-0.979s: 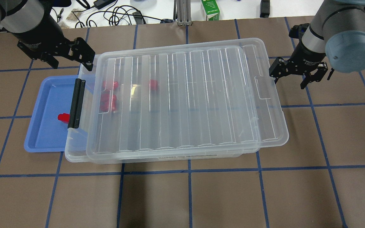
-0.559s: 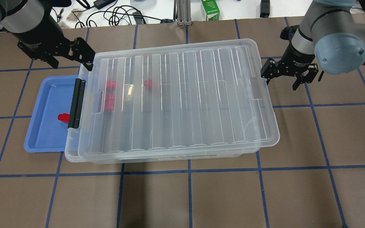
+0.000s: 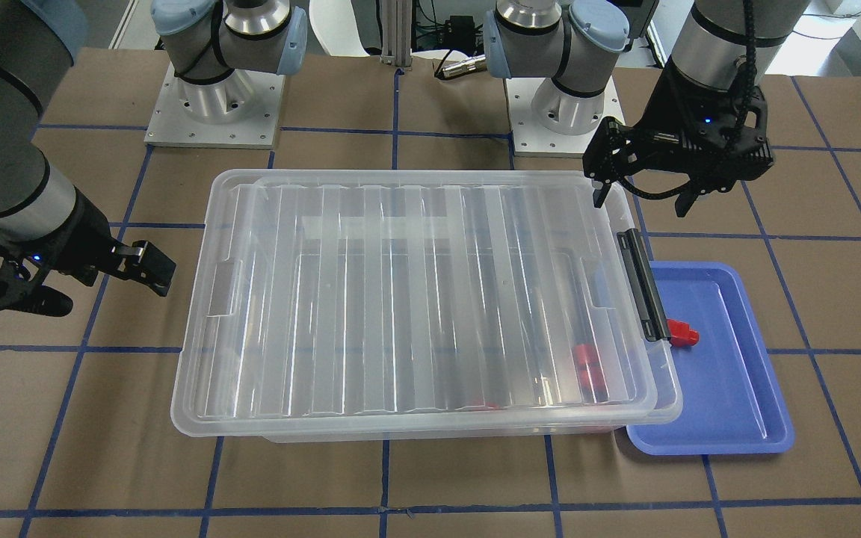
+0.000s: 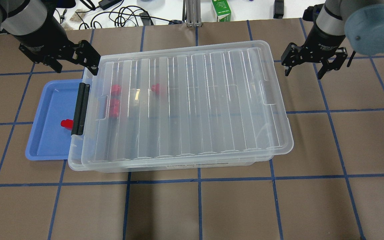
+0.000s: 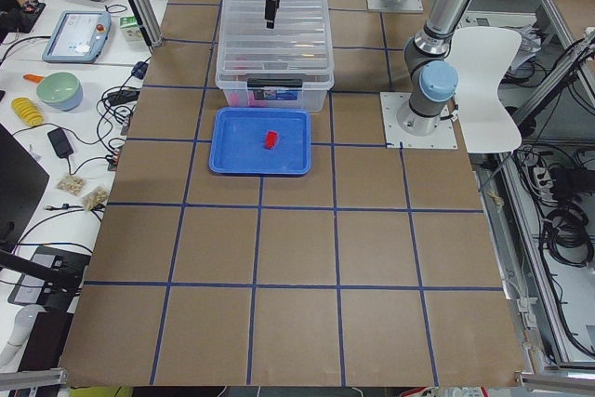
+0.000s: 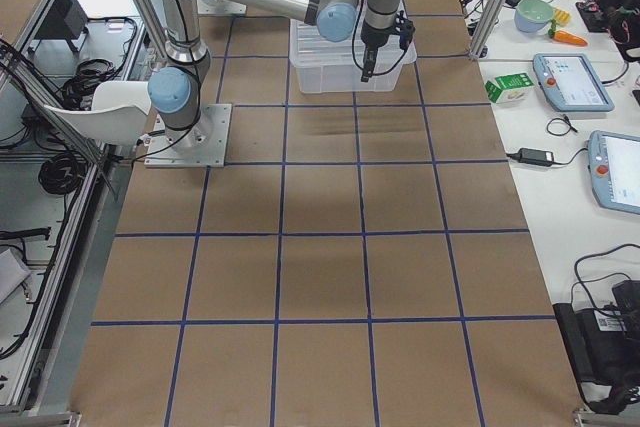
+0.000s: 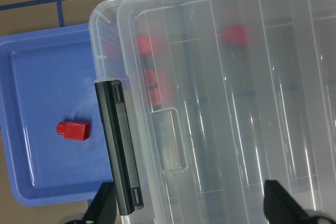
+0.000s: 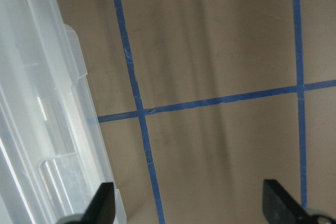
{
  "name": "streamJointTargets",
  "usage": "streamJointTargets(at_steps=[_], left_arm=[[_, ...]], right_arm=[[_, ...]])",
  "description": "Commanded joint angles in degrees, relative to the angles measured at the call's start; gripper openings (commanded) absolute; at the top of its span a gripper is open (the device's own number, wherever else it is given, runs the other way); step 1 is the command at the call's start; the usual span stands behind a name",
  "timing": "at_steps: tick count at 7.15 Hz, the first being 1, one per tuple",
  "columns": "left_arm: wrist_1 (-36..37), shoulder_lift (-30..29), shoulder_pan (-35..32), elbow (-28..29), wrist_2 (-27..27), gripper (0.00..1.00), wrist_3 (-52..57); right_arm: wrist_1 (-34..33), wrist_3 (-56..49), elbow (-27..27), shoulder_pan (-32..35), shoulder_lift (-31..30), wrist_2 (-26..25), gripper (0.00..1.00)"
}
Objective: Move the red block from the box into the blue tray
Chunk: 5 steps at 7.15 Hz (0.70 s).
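The clear box [image 4: 178, 165] stands mid-table with its ribbed lid [image 4: 192, 103] lying on it, slightly askew. Its black latch [image 4: 80, 108] overhangs the blue tray [image 4: 45, 140] at its left end. One red block [image 4: 66, 124] lies in the tray, also in the left wrist view [image 7: 73, 129] and the front view [image 3: 683, 332]. Three more red blocks [image 4: 116, 88] show through the lid. My left gripper [image 4: 76, 69] is open and empty over the box's far left corner. My right gripper [image 4: 303, 73] is open and empty, off the box's far right corner.
A green carton [image 4: 221, 10] and cables [image 4: 122, 15] lie past the table's far edge. The arm bases [image 3: 214, 97] stand on the robot's side. In the right wrist view only the box's edge [image 8: 42, 129] and taped brown table show.
The lid has slid left over the box, toward the latch end. My right gripper followed it left, then rose. My left gripper has stayed put.
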Motion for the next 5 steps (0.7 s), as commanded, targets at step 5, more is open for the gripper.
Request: streamJointTargets(at_steps=[5], left_arm=[[-0.2,0.3,0.0,0.1,0.1,1.00,0.1]], right_arm=[[11.5,3.2,-1.6,9.2,-11.0,-0.1,1.00]])
